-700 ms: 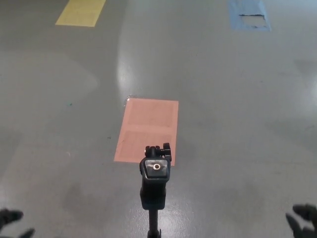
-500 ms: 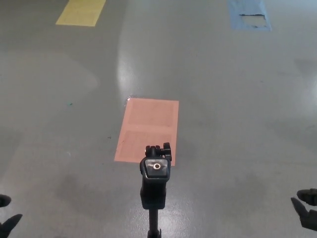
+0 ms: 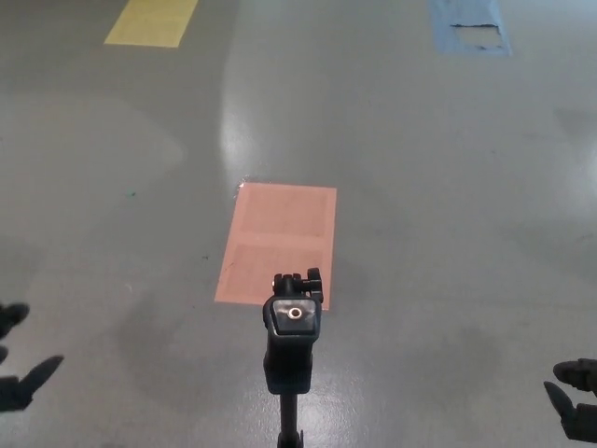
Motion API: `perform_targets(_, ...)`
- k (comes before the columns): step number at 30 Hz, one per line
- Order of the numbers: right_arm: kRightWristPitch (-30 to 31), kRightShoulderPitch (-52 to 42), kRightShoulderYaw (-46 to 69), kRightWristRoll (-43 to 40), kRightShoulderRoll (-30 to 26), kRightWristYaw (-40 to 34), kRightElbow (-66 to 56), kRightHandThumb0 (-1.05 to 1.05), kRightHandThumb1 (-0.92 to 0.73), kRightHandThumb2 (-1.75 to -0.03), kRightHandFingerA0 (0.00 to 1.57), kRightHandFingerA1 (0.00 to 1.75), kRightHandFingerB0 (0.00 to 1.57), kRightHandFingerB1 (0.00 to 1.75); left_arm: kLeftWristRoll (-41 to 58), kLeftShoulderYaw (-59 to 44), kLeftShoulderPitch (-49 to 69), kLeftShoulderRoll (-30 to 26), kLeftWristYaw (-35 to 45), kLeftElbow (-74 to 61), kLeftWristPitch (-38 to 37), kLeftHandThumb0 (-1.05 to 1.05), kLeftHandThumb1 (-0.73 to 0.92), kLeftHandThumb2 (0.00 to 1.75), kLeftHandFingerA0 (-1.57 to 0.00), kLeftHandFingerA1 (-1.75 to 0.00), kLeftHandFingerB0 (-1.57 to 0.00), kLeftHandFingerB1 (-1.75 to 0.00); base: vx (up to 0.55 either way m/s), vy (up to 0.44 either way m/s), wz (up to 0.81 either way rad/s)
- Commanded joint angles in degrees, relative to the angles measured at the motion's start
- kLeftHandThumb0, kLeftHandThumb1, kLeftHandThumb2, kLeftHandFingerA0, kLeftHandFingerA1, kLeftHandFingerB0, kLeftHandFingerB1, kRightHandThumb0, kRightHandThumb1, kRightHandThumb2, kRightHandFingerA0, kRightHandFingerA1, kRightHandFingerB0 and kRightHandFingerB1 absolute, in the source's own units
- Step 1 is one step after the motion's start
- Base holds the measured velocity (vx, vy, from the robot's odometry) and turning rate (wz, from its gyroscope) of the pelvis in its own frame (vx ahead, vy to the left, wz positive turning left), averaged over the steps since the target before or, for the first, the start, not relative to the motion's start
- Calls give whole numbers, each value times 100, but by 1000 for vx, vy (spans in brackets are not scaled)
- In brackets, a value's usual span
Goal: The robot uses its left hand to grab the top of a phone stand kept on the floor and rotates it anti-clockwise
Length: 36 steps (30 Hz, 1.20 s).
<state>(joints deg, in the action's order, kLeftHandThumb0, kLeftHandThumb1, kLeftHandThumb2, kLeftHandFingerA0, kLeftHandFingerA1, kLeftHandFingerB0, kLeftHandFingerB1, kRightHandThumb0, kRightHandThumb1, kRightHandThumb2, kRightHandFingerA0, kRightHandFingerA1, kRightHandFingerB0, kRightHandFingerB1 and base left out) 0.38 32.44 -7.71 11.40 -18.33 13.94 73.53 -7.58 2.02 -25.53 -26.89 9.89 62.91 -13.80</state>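
Observation:
A black phone stand (image 3: 294, 341) rises from the floor at the bottom centre of the head view, its square top plate with a metal screw facing up and a knob at its far side. My left hand (image 3: 19, 364) shows at the left edge, far to the left of the stand, fingers spread apart and holding nothing. At the bottom right corner my right hand (image 3: 576, 397) is partly in view, fingers apart, empty, also well away from the stand.
An orange-pink rectangle (image 3: 278, 241) is marked on the grey floor just beyond the stand. A yellow patch (image 3: 152, 21) lies far back left and a blue patch (image 3: 469, 26) far back right.
My left hand has risen along the left edge and shows more of its fingers. My right hand has shifted slightly at the bottom right. The stand has not moved.

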Motion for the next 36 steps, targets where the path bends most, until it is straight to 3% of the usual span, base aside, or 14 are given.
perform_targets(1, -235, 39, -93, 221, -99, -385, -30, -70, -75, -102, 4, 33, 3, 19, 767, -417, 1192, -177, 540, -3248, -1658, -72, 48, 87, 0, -23, 0, -17, 0, 0, 0)
perform_targets(2, -229, 43, -82, 203, -109, -364, -16, -70, -75, -102, 4, 31, 3, 19, 778, -456, 1443, -234, 521, -4078, -1490, -80, 50, 86, -8, -20, 0, -11, 0, 0, 0)
perform_targets(6, -195, 83, -75, 185, -115, -341, 8, -72, -75, -103, 4, 32, 4, 19, 1323, -556, 1827, -380, 916, -5744, -1067, -76, 47, 86, -2, -18, 0, -13, 0, 0, 0)
perform_targets(10, -172, 92, 21, 80, -127, -261, 26, -74, -75, -101, 5, 29, 4, 16, 1506, -577, 1977, -528, 1097, -6647, -802, -80, 49, 84, -4, -13, 0, -8, 0, 0, 0)
perform_targets(14, -133, 86, 71, 28, -129, -246, 36, -76, -76, -101, 5, 29, 5, 13, 1565, -587, 2103, -716, 1230, -7526, -548, -73, 43, 86, 0, -19, 0, -13, 0, 0, 0)
perform_targets(15, -143, 82, 67, 31, -132, -249, 34, -73, -76, -102, 3, 28, 2, 14, 1631, -578, 2142, -768, 1295, -7844, -466, -79, 54, 57, 0, -25, 0, -13, 0, 0, 0)
perform_targets(16, -143, 82, 64, 34, -134, -252, 33, -73, -76, -102, 2, 28, 1, 14, 1606, -572, 2151, -788, 1303, -7971, -480, -76, 44, 85, -3, -17, 0, -9, 0, 0, 0)
perform_targets(20, -137, 82, 90, 10, -135, -263, 37, -73, -76, -103, 1, 27, 0, 14, 1295, -546, 2107, -836, 1268, -8378, -747, -81, 49, 84, -9, -12, -1, 0, 0, 0, 0)
perform_targets(28, -106, 107, 99, -1, -158, -226, 23, -73, -77, -104, 1, 27, 0, 13, 1092, -435, 1937, -930, 1392, -9187, -558, -81, 48, 86, -6, -10, -1, -6, 0, 0, 0)
perform_targets(31, -117, 123, 105, -6, -165, -228, 19, -70, -76, -102, 1, 29, 0, 15, 1063, -393, 1852, -930, 1423, -9530, -317, -89, 54, 88, -13, -10, -3, 0, 0, 0, 0)
perform_targets(35, -150, 119, 134, -35, -157, -200, 35, -69, -76, -102, 1, 28, 0, 15, 1020, -369, 1806, -898, 1433, -9732, -280, -79, 48, 79, -13, -20, 0, -6, 0, 0, 0)
perform_targets(36, -170, 116, 141, -42, -158, -188, 41, -69, -76, -102, 1, 30, 0, 15, 873, -336, 1782, -772, 1315, -9703, -537, -40, 41, 66, -6, -33, 0, -21, 0, 0, 0)
